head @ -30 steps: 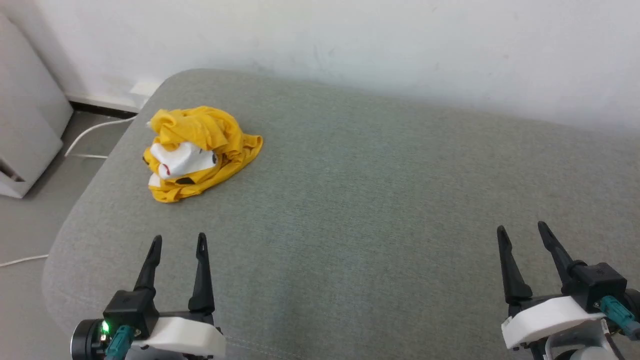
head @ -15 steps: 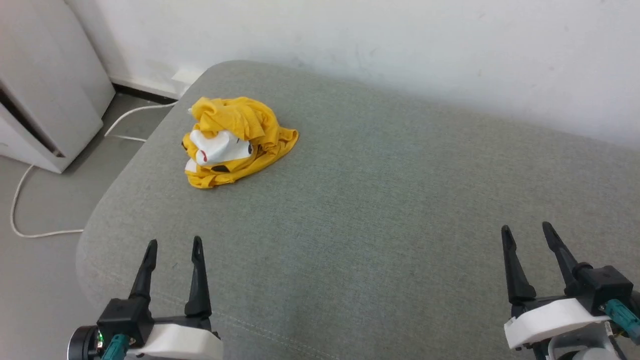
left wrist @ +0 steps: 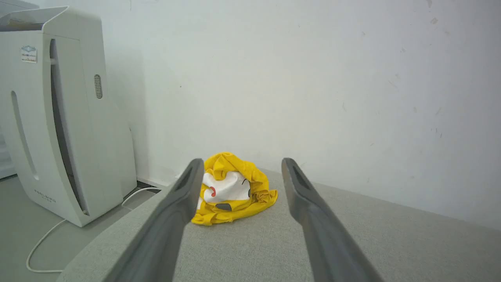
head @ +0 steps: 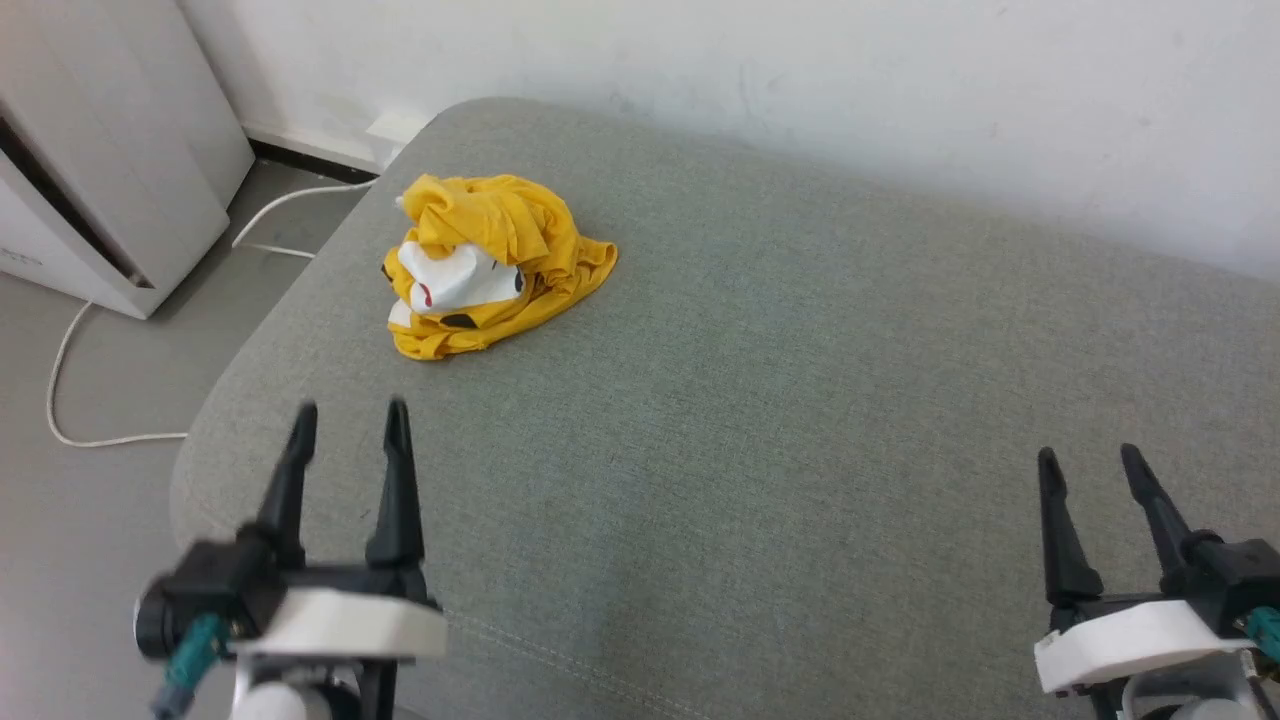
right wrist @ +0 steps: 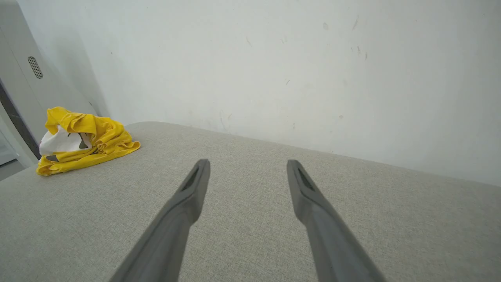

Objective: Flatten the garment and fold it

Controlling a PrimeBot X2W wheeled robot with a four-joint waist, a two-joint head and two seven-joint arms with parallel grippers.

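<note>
- garment (head: 495, 265): mustard-yellow, crumpled in a heap, with a white patch, red mark and black marks showing. It lies at 10 o'clock in head view, on the far-left corner of the grey cushion (head: 760, 400).
- left gripper (head: 351, 408): at 7 o'clock, fingers spread, holding nothing. The garment is at its 1 o'clock, near but apart.
- right gripper (head: 1088, 453): at 4 o'clock, fingers spread, empty, well apart from the garment.
- white air purifier (head: 100, 150): on the floor at 10 o'clock, with a white cable (head: 60, 390) beside it.
- white wall (head: 800, 70): at 12 o'clock.
</note>
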